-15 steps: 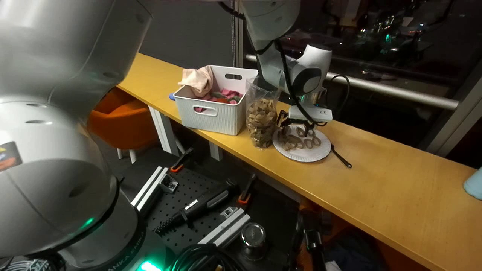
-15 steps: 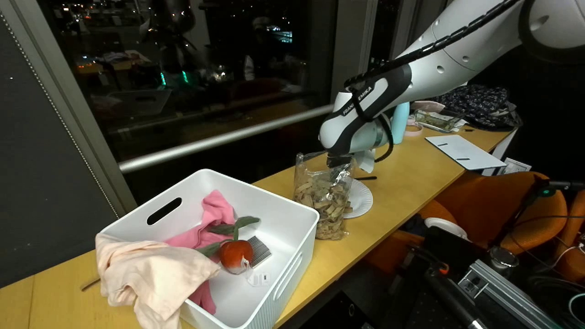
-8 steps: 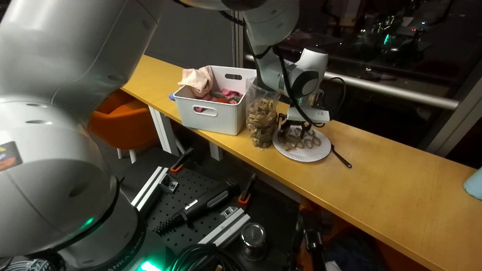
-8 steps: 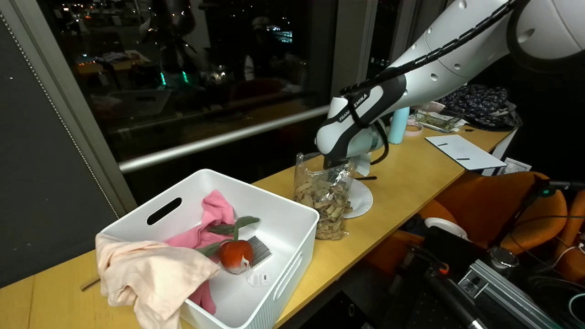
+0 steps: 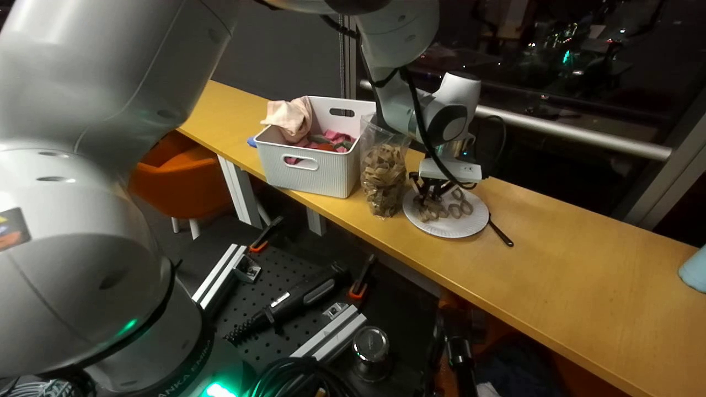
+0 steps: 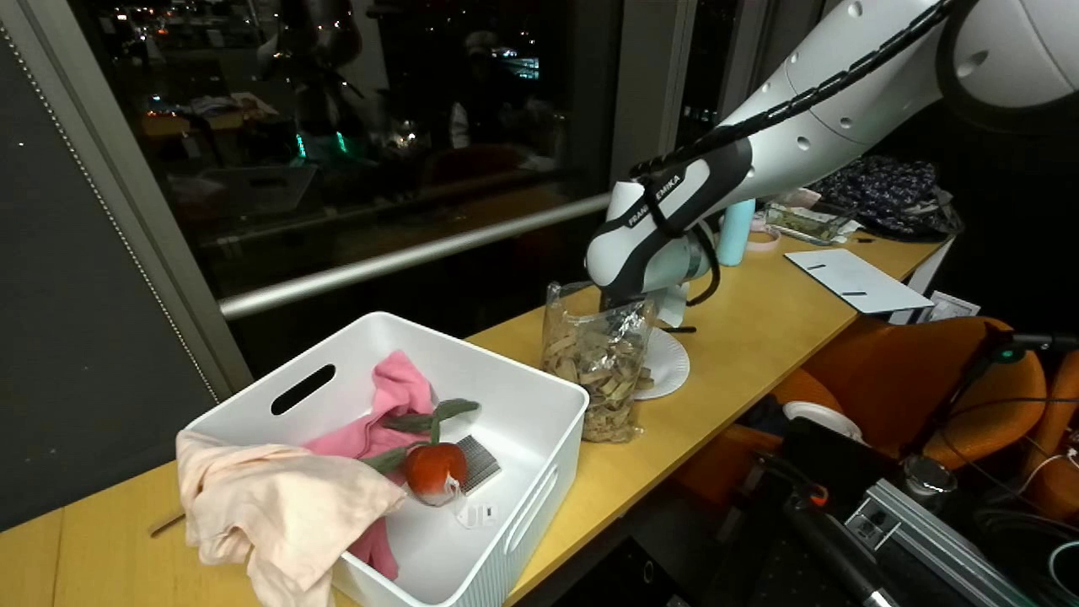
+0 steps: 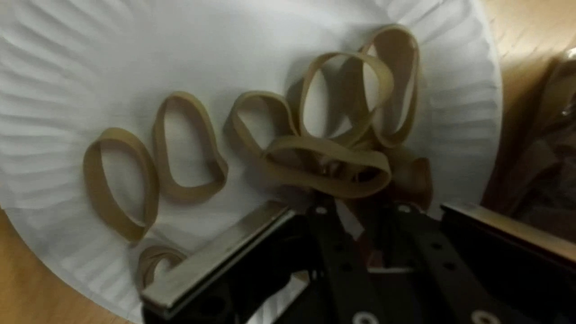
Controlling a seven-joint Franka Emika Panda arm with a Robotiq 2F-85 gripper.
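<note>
My gripper (image 7: 362,208) points down over a white paper plate (image 7: 189,40), seen in the exterior views as well (image 5: 463,230) (image 6: 673,371). Several tan, rubber-band-like loops (image 7: 96,175) lie on the plate. One loop (image 7: 351,191) lies across the fingertips, with darker loops bunched beneath it. The fingers (image 7: 335,252) stand close together with a narrow gap, through which a bit of plate shows. Dimness and the loops hide the tips, so I cannot tell whether a loop is pinched. Beside the plate stands a clear bag (image 5: 384,176) full of similar loops, which hides the gripper in an exterior view.
A white bin (image 6: 523,405) holds pink cloth (image 6: 400,384) and a red, leafy item (image 6: 434,468); cream cloth (image 6: 278,506) hangs over its rim. A black-handled utensil (image 5: 502,232) touches or nearly touches the plate. A teal bottle (image 6: 736,232) and a whiteboard (image 6: 860,280) are farther along the table.
The arm has lowered slightly. The fingers have drawn much closer together. The plate has slid slightly away from the bag, and some loops have shifted.
</note>
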